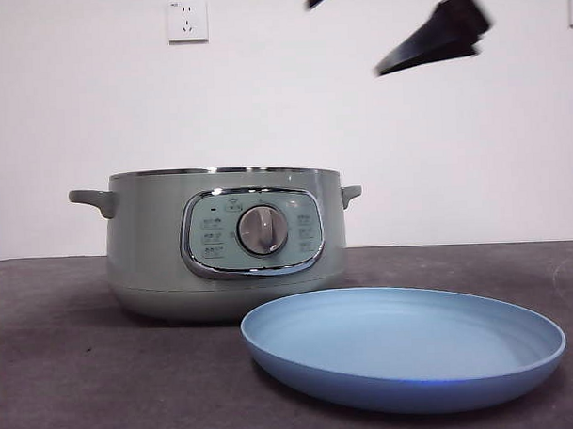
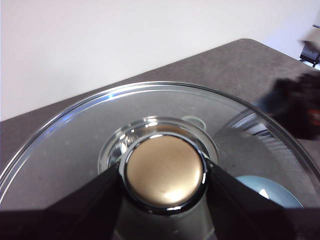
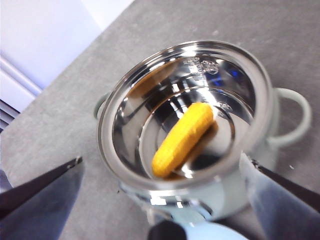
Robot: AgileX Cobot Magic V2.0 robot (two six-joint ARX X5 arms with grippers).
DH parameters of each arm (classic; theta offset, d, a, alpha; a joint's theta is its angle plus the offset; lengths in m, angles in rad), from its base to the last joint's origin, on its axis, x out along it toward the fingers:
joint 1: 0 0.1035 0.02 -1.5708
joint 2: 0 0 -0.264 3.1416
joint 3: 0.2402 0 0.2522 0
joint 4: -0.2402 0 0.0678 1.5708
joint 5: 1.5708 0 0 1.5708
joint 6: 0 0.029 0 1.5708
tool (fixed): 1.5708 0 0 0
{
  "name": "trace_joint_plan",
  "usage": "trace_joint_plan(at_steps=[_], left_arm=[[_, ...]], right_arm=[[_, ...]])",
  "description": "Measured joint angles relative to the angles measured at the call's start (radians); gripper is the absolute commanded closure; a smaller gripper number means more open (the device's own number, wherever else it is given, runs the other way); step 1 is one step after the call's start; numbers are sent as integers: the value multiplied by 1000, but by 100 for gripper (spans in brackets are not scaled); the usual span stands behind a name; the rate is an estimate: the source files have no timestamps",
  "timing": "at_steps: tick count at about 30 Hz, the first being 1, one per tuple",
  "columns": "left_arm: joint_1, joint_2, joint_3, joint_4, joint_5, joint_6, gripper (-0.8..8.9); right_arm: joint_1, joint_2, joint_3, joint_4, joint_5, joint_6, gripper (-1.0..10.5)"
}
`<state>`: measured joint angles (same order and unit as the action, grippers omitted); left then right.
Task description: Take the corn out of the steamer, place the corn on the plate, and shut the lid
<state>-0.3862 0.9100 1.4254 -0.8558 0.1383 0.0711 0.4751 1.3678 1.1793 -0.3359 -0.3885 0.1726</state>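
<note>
1. Front view: the steamer [image 1: 226, 243] stands on the dark grey surface [image 1: 57, 373], uncovered, with its chrome rim bare, its control panel and its silver dial [image 1: 263, 230] facing the camera.
2. Front view: the plate [image 1: 404, 347], light blue and holding nothing, lies just beside the steamer, nearer the camera and to the picture's right; its rim overlaps the pot's base in this view.
3. Front view: a black tool tip hangs high near the top edge, above and to the right of the steamer, clear of it. A white wall socket [image 1: 186, 20] sits on the wall behind.
4. Left wrist view: the left tool [image 2: 164, 172] is clamped on the knob [image 2: 164, 171] of the lid [image 2: 85, 135], one black jaw on each side of the knob. The glass dome with its chrome rim is carried above the surface; a pale blue patch shows through the glass.
5. Right wrist view: the right tool [image 3: 160, 200] is spread wide, gripping nothing, poised over the open steamer [image 3: 190, 125].
6. Right wrist view: the corn [image 3: 183, 138] lies on its side on the polished steel floor of the steamer, touched by neither jaw. Both side handles [image 3: 295, 117] of the pot show.
</note>
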Motion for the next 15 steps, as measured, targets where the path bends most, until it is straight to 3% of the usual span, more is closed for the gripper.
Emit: trace_joint_plan(at_steps=[5, 15], left_arm=[[0, -96, 0, -96, -14, 1, 822], [0, -253, 0, -249, -41, 15, 822]], right_arm=[[73, 165, 166, -35, 68, 11, 410], [159, 529, 622, -270, 240, 12, 411]])
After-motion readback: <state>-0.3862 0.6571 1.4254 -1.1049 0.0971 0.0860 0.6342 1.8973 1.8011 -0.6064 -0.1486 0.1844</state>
